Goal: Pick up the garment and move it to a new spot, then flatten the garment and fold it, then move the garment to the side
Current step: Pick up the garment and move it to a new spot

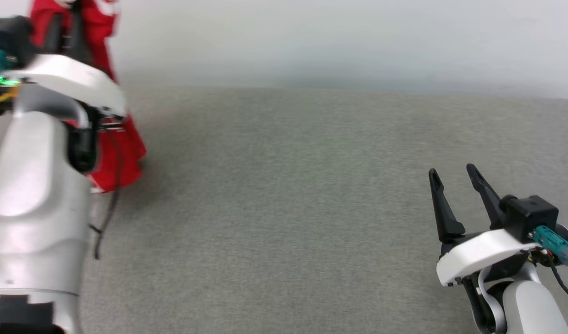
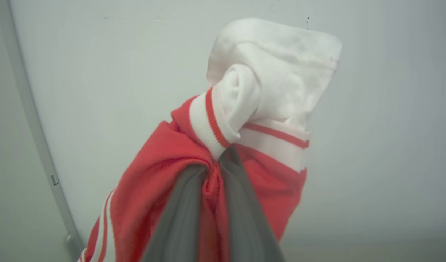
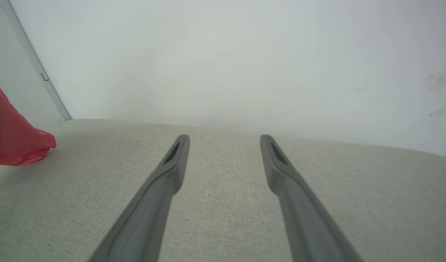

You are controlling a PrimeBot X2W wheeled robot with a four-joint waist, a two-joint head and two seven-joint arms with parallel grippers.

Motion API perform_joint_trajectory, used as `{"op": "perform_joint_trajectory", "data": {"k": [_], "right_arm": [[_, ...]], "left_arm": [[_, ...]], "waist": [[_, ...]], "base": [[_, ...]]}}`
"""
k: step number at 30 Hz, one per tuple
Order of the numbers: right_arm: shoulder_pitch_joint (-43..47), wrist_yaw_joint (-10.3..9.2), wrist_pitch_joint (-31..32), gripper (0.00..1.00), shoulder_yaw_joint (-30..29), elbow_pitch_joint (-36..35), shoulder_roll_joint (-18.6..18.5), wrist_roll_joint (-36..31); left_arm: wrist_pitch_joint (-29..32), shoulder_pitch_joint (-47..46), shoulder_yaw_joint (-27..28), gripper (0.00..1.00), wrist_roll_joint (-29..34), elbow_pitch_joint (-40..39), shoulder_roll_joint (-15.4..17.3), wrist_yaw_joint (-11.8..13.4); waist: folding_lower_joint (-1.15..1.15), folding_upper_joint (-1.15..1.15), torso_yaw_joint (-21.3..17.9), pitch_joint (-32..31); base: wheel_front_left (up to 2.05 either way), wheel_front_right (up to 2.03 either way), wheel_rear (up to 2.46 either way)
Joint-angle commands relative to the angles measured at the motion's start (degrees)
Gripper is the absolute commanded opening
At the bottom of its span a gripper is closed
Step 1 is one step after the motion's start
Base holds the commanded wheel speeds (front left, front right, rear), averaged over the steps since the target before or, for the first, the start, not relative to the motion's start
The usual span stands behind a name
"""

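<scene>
While the left gripper [image 2: 214, 163] clamps the garment [image 2: 150, 182] hanging at ten o'clock, the right gripper [image 1: 452, 169] at four o'clock gapes empty; placing, flattening, folding remain.

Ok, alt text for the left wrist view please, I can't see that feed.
The left gripper is shut on a bunch of the garment, its two dark fingers pinching red cloth just below a striped cuff. A white sleeve bulges beyond the fingertips against a plain pale wall.

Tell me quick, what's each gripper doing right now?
Left gripper: closed, holding the garment.
Right gripper: open, holding nothing.
</scene>
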Motion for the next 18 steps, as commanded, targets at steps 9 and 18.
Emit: {"op": "perform_joint_trajectory", "data": {"k": [9,18], "right_arm": [[3.5,-0.03,2.0,1.00,-1.4,-2.1,0.1,1.2],[3.9,-0.04,2.7,1.00,-3.1,-4.4,0.1,1.7]], "left_arm": [[-0.7,5.8,-7.9,0.00,-1.7,-7.3,-10.6,-2.3],[2.9,18.1,-20.8,0.00,-3.5,-9.9,-15.4,-3.2]], "waist": [[0.01,0.00,-8.5,-2.6],[0.01,0.00,-9.5,0.8]], "base": [[0.00,0.00,0.00],[0.00,0.00,0.00]]}}
